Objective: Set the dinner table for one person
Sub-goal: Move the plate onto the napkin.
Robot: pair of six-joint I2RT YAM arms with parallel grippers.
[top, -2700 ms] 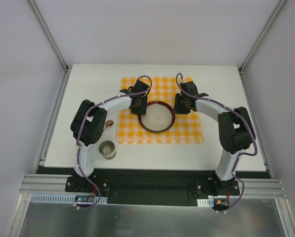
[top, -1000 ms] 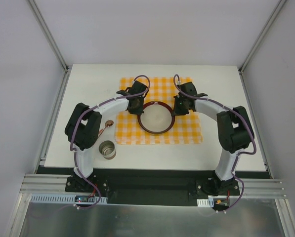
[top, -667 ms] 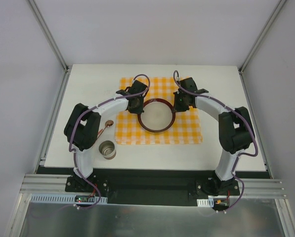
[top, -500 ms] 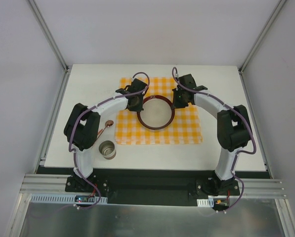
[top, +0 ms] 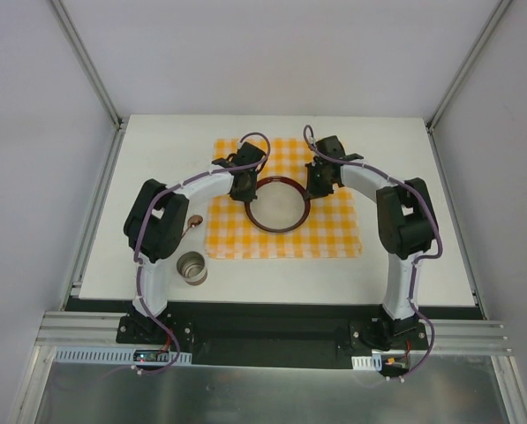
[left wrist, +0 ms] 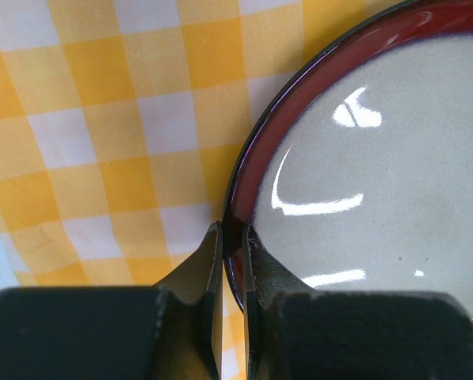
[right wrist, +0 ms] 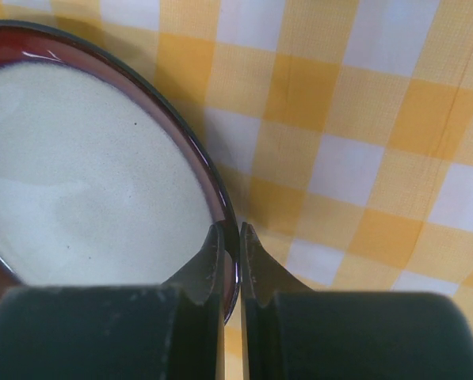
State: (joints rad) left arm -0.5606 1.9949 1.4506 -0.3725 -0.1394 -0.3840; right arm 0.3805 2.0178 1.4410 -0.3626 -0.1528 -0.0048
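Observation:
A round plate (top: 279, 205) with a dark red rim and pale centre lies over the orange-and-white checkered mat (top: 334, 234) on the white dinner table (top: 395, 159). My left gripper (top: 245, 190) is shut on the plate's left rim; in the left wrist view (left wrist: 233, 241) the rim sits between the fingers. My right gripper (top: 314, 185) is shut on the plate's right rim, shown in the right wrist view (right wrist: 229, 237). The plate (left wrist: 363, 174) (right wrist: 85, 158) fills much of both wrist views.
A metal cup (top: 191, 268) stands on the table near the left arm's base. A copper-coloured spoon (top: 191, 226) lies just left of the mat, partly hidden by the left arm. Grey walls enclose the table on three sides.
The plate has barely moved on the mat, held between both grippers. Both grippers have stayed roughly in place; the right elbow has swung inward.

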